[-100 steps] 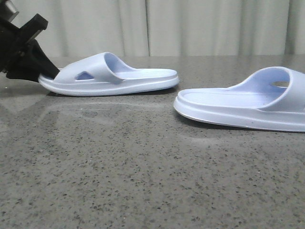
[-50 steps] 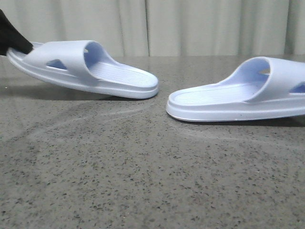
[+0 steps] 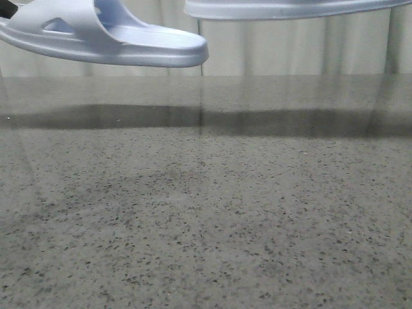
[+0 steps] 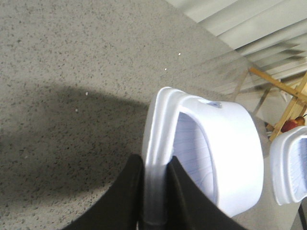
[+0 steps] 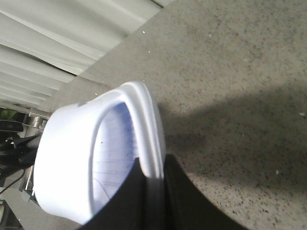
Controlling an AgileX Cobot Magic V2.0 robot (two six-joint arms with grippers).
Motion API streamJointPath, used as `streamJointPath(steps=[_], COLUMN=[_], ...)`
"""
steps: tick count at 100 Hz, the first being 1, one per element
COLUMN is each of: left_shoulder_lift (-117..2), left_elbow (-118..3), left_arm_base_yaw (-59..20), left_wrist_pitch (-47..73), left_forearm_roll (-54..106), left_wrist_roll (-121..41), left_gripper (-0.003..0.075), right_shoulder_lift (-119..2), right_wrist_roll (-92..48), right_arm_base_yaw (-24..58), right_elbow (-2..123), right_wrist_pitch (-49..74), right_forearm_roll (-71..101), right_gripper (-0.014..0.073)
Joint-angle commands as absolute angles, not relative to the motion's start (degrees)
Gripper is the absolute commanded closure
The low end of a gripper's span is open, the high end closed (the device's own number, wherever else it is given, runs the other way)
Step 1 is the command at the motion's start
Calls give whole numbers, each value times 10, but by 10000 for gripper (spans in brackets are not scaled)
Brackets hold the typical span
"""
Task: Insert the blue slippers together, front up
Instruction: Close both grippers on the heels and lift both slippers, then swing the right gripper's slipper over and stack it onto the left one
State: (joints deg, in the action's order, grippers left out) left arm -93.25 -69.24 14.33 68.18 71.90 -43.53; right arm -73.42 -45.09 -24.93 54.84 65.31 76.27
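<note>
Both blue slippers are in the air above the speckled grey table [image 3: 206,212]. The left slipper [image 3: 122,38] hangs at the top left of the front view, strap up, its open end pointing right. My left gripper [image 4: 154,165] is shut on the sole edge of this slipper [image 4: 211,143]. The right slipper [image 3: 290,8] shows only its sole along the top edge. My right gripper [image 5: 152,167] is shut on the sole edge of that slipper [image 5: 91,148]. Both grippers are almost wholly outside the front view.
Pale curtains [image 3: 290,48] hang behind the table's far edge. The slippers cast a long dark shadow band [image 3: 206,121] across the table. A wooden frame [image 4: 283,100] and the other slipper [image 4: 290,167] show in the left wrist view.
Both slippers have been lifted off the table and raised to the top of the front view. The left one moved up; the right one rose until only its sole shows.
</note>
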Motion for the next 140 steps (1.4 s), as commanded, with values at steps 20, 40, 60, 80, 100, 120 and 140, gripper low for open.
streamJointPath(steps=[20,40,60,80,100,120,140], left_shoulder_lift=[-905,-905,-905,-905,-905,-905,-905], left_elbow=[-708,-708,-708,-708,-708,-708,-708], left_arm_base_yaw=[137,105,79,52,33,32,31], left_wrist_pitch=[726,726,726,726,726,726,726], left_forearm_roll=[804,826,836,859,871,883,876], left_wrist_roll=[-418,-417,-415,-408,-407,-407,-407], left_gripper=[704,704,704,704,704,704,704], right_shoulder_lift=[-764,-824,-881,-931,-970,-1000,-1029], right_wrist_roll=[-500,-509,-509,-513,-513,-513,-513], right_arm_base_yaw=[-247,-204,-161,-107,-47,13,54], right_elbow=[576,625,675,705,723,723,756], right_wrist_pitch=[674,677,674,674,676,654,641], right_forearm_roll=[886,887,880,879,896,905,908], right_gripper=[697,697,693,693,693,693,693])
